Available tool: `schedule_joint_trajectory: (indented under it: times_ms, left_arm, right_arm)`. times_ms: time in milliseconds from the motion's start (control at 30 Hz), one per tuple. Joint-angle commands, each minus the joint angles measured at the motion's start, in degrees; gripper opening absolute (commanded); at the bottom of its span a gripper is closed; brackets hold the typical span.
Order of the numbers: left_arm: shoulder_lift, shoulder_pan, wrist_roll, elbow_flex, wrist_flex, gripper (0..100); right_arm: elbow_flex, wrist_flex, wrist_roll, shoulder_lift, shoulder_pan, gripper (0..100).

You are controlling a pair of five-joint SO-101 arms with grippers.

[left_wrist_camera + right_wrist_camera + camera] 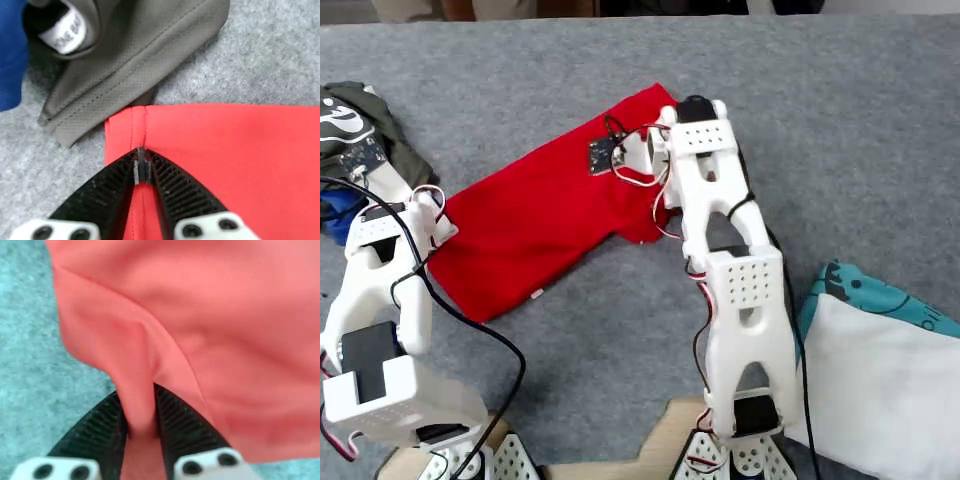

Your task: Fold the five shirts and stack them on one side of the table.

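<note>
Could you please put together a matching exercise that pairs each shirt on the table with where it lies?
Things:
1. red shirt
2. olive shirt
3. white shirt
4. teal shirt

Places:
A. under the white shirt, with one edge showing
B. mid-table, pinched by the right gripper
C. at the left edge in the high view
D. at the right edge in the high view, lying on another shirt

Pairs: 1-B, 2-C, 3-D, 4-A
</note>
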Motion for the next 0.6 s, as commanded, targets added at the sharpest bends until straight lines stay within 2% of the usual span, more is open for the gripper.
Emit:
schedule_joint_trajectory:
  times_ms: [0, 200, 467, 567]
  left_arm:
    - [-0.4, 0.4, 0.0, -2.5, 0.2, 2]
    - [-0.4, 0.5, 0.0, -2.5, 0.2, 2]
    - [-0.4, 0.5, 0.0, -2.5, 0.2, 2]
    - [-0.4, 0.5, 0.0, -2.5, 0.2, 2]
  right_arm:
    - [-9.4, 1.9, 0.4, 1.8, -1.0, 0.5]
    - [-21.5, 2.2, 0.8, 5.9, -1.6, 0.5]
    - [-31.9, 2.2, 5.9, 9.7, -4.1, 0.9]
    - [-34.9, 2.1, 6.1, 10.8, -5.1, 5.5]
